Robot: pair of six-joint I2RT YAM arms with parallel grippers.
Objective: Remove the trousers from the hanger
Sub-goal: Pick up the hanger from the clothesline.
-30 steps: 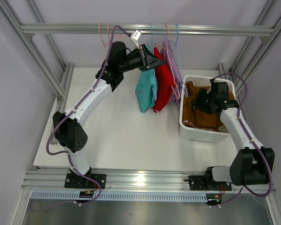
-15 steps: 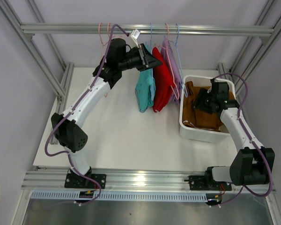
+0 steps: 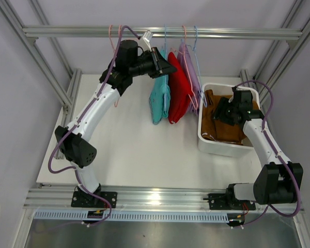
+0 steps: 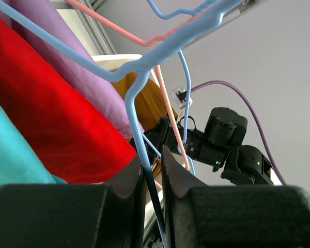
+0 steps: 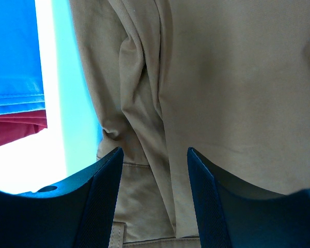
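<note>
My left gripper (image 4: 151,178) has narrowed onto the blue hanger (image 4: 137,119) wire at lower centre, pinching it; my right gripper (image 5: 152,194) stays open over brown trousers (image 5: 232,93).

The teal trousers (image 3: 159,101), red trousers (image 3: 179,95) and lavender trousers (image 3: 192,77) are soft matt cloth on thin, smooth plastic-looking hangers (image 4: 139,119), the brown trousers (image 5: 232,103) are creased matt woven cloth in a smooth white plastic bin (image 3: 217,145), under a brushed metal rail (image 3: 237,33).
</note>
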